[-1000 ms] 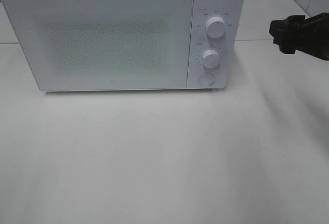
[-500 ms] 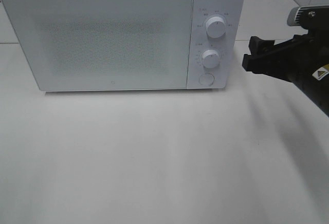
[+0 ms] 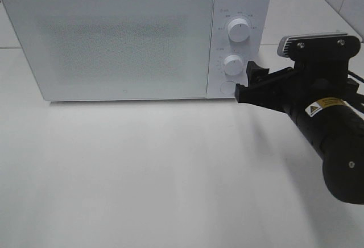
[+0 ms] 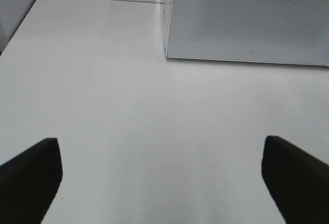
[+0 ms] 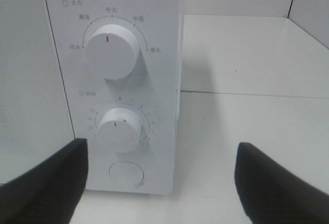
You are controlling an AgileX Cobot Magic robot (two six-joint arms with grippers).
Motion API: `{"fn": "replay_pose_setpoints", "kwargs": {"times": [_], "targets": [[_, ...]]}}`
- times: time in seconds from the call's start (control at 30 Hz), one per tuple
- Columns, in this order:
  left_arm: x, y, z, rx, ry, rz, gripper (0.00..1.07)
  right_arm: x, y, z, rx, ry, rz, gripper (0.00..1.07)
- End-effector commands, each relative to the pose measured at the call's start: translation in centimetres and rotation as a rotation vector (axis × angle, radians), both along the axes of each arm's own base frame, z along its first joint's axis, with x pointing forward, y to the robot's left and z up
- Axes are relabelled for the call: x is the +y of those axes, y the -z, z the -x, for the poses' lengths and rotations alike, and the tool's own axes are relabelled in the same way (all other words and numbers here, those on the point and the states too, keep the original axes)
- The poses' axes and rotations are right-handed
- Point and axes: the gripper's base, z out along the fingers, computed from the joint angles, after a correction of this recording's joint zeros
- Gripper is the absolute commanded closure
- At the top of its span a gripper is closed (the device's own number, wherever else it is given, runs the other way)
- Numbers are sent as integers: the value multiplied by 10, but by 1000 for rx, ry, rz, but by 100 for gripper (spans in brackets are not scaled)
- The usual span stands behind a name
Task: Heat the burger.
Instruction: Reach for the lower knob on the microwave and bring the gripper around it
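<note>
White box-shaped microwave oven (image 3: 114,43) at the far left of the white tabletop (image 3: 142,174), with its frosted door (image 3: 108,46) shut. On the control panel (image 3: 250,49) at the oven's right end, from top down: large white round upper knob (image 3: 238,30), smaller white round lower knob (image 3: 232,64), white round push button (image 3: 227,87).

Black right gripper (image 3: 245,82) level with the lower knob and push button, just right of the panel and pointing at it. Jaws spread wide, nothing between them. Contact with the panel: cannot tell.

Black left gripper (image 4: 164,178) low over bare tabletop, on the near side of the oven's left front corner and well apart from it. Jaws spread wide, empty.

Location of the burger: cannot tell, out of sight in all three views.
</note>
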Motion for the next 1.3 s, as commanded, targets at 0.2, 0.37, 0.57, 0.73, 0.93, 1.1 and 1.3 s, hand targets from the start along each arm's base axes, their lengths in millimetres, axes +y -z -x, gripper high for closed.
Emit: {"fn": "replay_pose_setpoints", "kwargs": {"times": [0.2,0.37,0.57,0.73,0.93,1.1,1.3], "targets": [[-1,0,2,-27,-1,12,9,1,1,-1,-46,28,19,31],[-1,0,2,-27,-1,12,9,7,7,-7,-58,19,31,31],[-1,0,2,-27,-1,12,9,14,9,-16,-61,16,22,31],[-1,0,2,-27,-1,12,9,26,12,-30,-76,7,14,31],[-1,0,2,-27,-1,12,9,36,17,-41,-77,-1,16,31],[-1,0,2,-27,2,7,9,45,23,-51,-58,-17,55,31],[-1,0,2,-27,2,7,9,55,30,-63,-61,-24,83,31]]}}
